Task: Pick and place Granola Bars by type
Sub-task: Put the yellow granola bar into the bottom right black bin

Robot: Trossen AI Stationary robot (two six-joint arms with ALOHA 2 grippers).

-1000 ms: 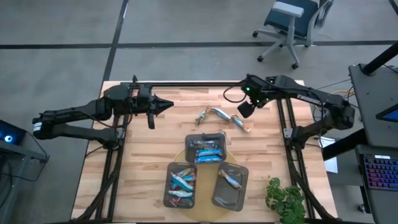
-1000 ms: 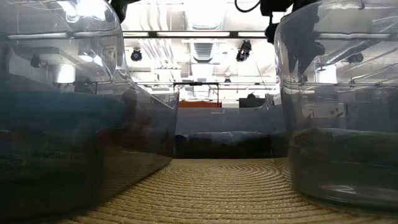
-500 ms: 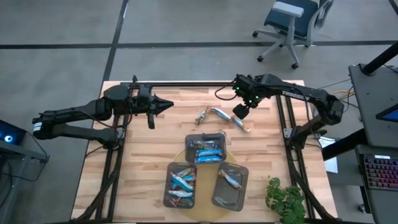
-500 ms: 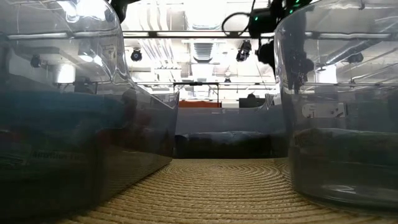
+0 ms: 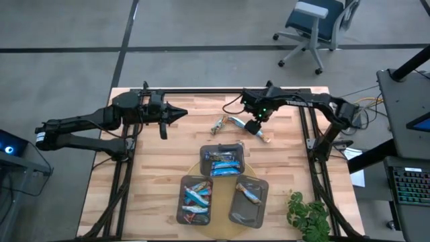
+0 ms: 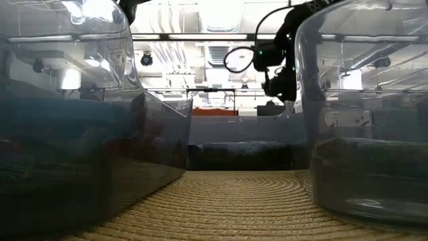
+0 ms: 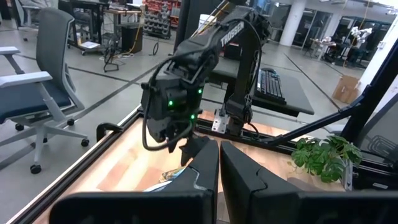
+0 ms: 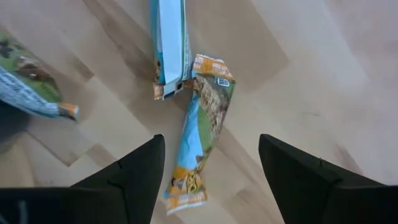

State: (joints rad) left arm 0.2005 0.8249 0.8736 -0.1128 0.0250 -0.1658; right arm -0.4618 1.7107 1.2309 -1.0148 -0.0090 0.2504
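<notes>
Three loose Granola Bars lie on the bare wood at the far middle: a blue one (image 5: 236, 121), a tan one (image 5: 218, 126) and one in an orange, green and blue wrapper (image 5: 263, 136). My right gripper (image 5: 253, 126) hangs open over them, pointing down. In the right wrist view its fingers stand either side of the orange-and-green bar (image 8: 200, 134), above it and apart from it. The blue bar's end (image 8: 168, 43) lies against that bar's far end. My left gripper (image 5: 176, 114) waits shut and level above the table's far left.
Three dark grey trays sit on a round woven mat (image 5: 195, 170) near the table's middle front: one (image 5: 223, 162) with blue bars, one (image 5: 195, 199) with mixed bars, one (image 5: 248, 202) with a single bar. A green plant (image 5: 308, 215) stands at the near right corner.
My right gripper has come down and moved toward the table's left, from beyond the loose bars to just above them, rolling a little on the way. It has stayed open. The bars have not moved.
</notes>
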